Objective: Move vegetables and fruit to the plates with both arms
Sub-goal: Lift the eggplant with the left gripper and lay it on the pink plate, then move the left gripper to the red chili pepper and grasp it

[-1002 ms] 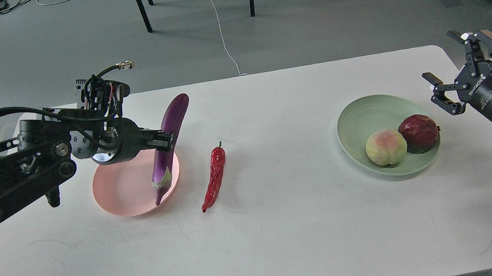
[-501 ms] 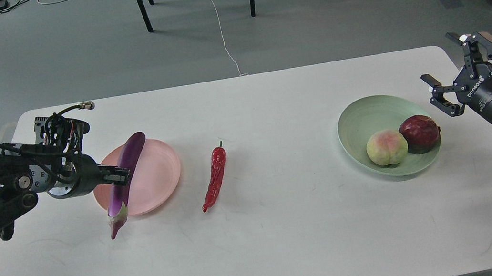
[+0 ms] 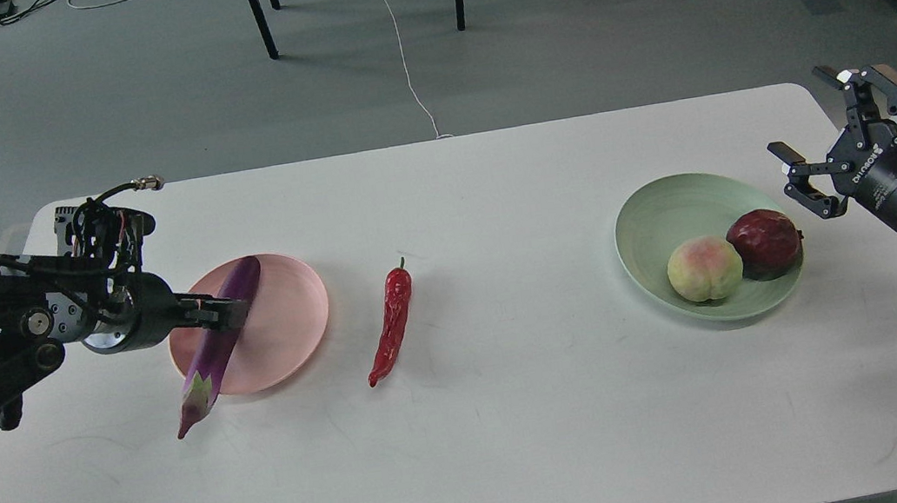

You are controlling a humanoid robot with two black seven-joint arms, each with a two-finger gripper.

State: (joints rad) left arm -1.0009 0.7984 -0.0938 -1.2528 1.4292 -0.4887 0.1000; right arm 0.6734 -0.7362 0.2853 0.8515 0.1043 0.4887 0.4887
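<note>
White lettering on the spread right pincer (image 3: 836, 136) was too small to read; the left pincer (image 3: 227, 311) was releasing the eggplant (image 3: 218, 345).

The only lettering stands in white on the black cylindrical body of the right two-finger gripper (image 3: 834, 137) (it runs along the housing, tilted with the wrist), too small and slanted to read with any certainty.

Left end effector (image 3: 233, 311) releases eggplant (image 3: 218, 345) on pink plate (image 3: 288, 327).
</note>
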